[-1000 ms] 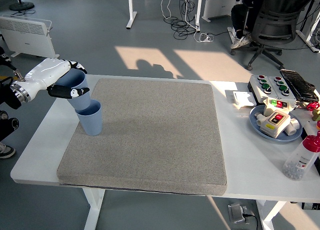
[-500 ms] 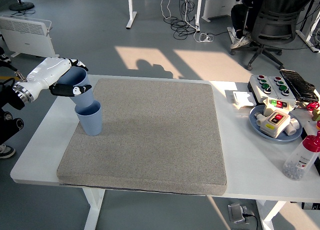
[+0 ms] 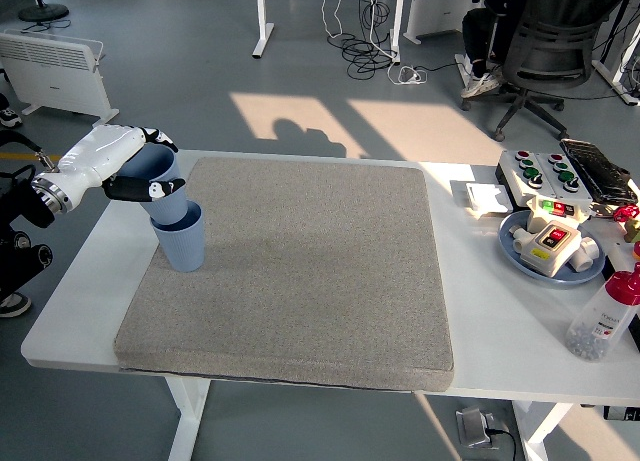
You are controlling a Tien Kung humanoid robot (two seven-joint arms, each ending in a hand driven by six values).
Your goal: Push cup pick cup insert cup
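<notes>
We read step as insert. Left hand (image 3: 125, 171) wraps upper blue cup (image 3: 160, 186), fingers clamped round its wall near rim. Cup bottom sits partly inside lower blue cup (image 3: 183, 243), which stands upright on grey mat (image 3: 300, 271) at its left edge. Upper cup tilts slightly, not fully seated. Right arm not visible. Next move, we judge: straighten the cup, press down until nested, then loosen fingers without tipping the stack. White table (image 3: 500, 331) holds button box and bottle at right, well apart.
</notes>
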